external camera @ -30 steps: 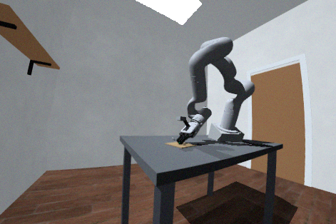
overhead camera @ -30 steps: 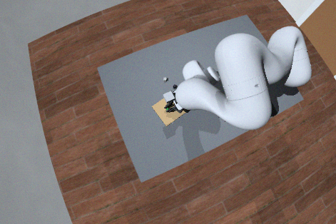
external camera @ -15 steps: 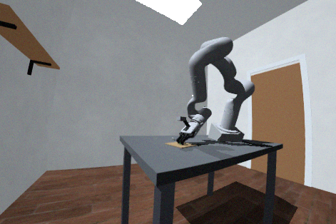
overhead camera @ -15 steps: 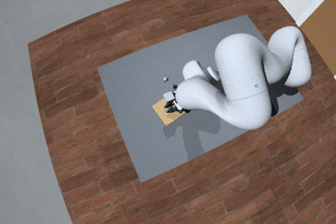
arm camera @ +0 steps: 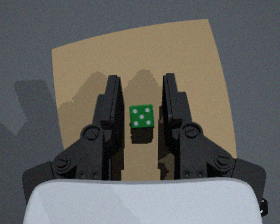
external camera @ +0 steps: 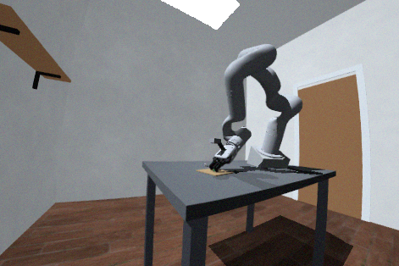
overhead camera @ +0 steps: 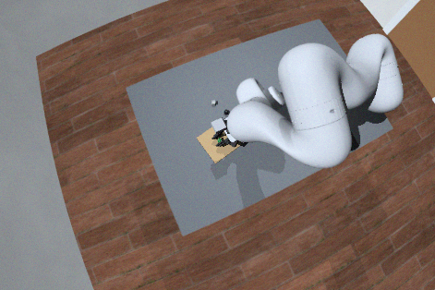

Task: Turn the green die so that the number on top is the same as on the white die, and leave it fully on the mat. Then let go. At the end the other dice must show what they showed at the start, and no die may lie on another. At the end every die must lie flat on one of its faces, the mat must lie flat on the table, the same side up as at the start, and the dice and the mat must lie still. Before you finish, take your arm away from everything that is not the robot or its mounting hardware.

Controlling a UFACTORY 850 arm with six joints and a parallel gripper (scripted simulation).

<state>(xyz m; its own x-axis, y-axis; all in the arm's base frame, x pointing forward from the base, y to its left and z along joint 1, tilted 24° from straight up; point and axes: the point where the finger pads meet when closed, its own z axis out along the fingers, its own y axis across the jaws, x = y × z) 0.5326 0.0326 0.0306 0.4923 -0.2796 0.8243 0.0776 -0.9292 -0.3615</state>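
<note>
- Gripper (arm camera: 141, 106): fingers parted, a visible gap on each side of the green die (arm camera: 141, 117); nothing is clamped.
- Green die: flat on the tan mat (arm camera: 191, 50), between the fingers, five pips on the face towards the wrist camera.
- Mat: on the grey table (overhead camera: 179, 185), near its middle.
- White die (overhead camera: 214, 102): off the mat, on the table, apart from the gripper.
- Dark die (overhead camera: 226, 111): between the white die and the mat.
</note>
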